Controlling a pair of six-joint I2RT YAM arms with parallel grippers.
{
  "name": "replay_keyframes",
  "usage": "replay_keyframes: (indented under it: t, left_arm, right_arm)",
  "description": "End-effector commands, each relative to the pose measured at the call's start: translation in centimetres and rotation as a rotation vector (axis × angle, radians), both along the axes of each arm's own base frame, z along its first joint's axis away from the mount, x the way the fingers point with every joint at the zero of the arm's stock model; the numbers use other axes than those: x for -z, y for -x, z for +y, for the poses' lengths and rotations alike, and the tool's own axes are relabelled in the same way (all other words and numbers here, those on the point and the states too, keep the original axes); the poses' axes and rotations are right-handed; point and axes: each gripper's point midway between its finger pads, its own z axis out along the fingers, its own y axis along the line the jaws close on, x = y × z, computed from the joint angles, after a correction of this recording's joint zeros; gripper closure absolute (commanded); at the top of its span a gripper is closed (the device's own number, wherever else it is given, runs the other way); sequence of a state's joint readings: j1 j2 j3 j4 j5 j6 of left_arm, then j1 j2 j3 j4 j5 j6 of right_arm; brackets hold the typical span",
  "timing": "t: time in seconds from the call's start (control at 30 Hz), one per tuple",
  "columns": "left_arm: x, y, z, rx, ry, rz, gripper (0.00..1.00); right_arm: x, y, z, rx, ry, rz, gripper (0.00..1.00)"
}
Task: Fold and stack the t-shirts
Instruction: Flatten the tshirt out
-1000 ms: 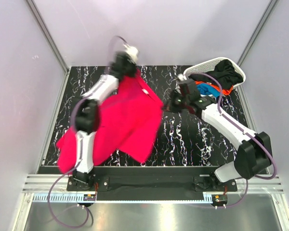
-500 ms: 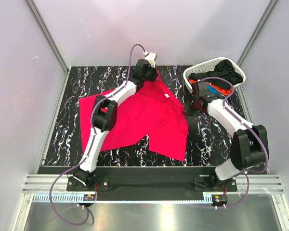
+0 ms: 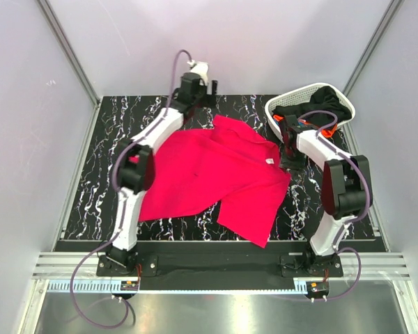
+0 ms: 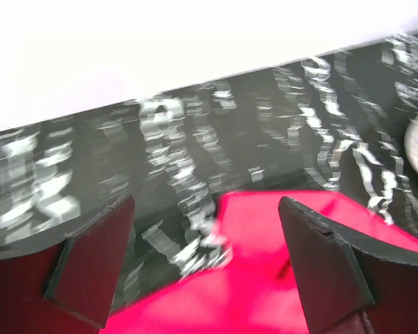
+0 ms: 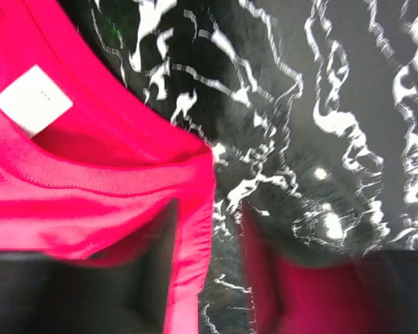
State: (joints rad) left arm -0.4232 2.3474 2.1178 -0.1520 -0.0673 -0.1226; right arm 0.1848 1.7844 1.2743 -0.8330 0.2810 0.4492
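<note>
Over the last second the pinkish-red t-shirt [image 3: 209, 174] has gone from being held stretched out between the two arms to lying spread on the black, white-veined table [image 3: 101, 174]. The left arm has stayed near the far edge, and the right arm has drawn in beside the shirt's right side.

The left gripper [image 4: 205, 209] hovers above the table's far edge with its dark fingers wide apart and nothing between them; the shirt's upper corner lies just below it. The right gripper [image 3: 291, 160] sits low at the neckline. Its wrist view shows the ribbed collar, a white square label [image 5: 33, 99] and a red hem running down between blurred fingers. Whether they pinch the cloth cannot be told.

The shirt is soft, matte cotton-like cloth. It lies mostly flat but skewed, with one flap pointing towards the near edge. It probably needs smoothing before any fold.

At the far right stands a white lattice basket [image 3: 303, 91]. It holds a crumpled black t-shirt [image 3: 331, 103], with scraps of blue cloth [image 3: 306, 129] and orange cloth [image 3: 326, 132] showing beneath it. Judging from this, folding has not begun.
</note>
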Motion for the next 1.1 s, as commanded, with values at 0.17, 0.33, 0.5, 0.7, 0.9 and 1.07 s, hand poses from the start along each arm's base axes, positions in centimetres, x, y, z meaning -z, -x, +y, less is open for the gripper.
replay_keyframes:
  t: [0.17,0.33,0.5,0.7,0.9,1.07]
  left_arm:
    - [-5.9,14.7,11.5,-0.193,0.029,0.124,0.18]
    - [-0.4,24.3,13.1,-0.184,0.111,0.333,0.18]
    - [4.7,28.1,14.9,-0.253,0.183,0.477,0.18]
    - [9.0,26.6,18.5,-0.371,0.325,0.654,0.21]
    - [12.8,23.6,19.2,-0.389,0.299,0.743,0.21]
    - [14.0,19.2,20.0,-0.39,0.317,0.752,0.21]
  right_arm:
    - [-6.3,-2.2,3.5,-0.231,0.064,-0.119,0.31]
    - [-6.6,0.6,10.3,-0.367,-0.146,-0.13,0.27]
    - [-5.3,3.7,15.3,-0.435,-0.364,-0.105,0.31]
    - [-4.5,6.0,14.1,-0.404,-0.357,-0.066,0.35]
    - [-2.8,9.7,12.8,-0.354,-0.374,-0.014,0.34]
    - [-2.2,10.7,12.2,-0.269,-0.376,0.006,0.34]
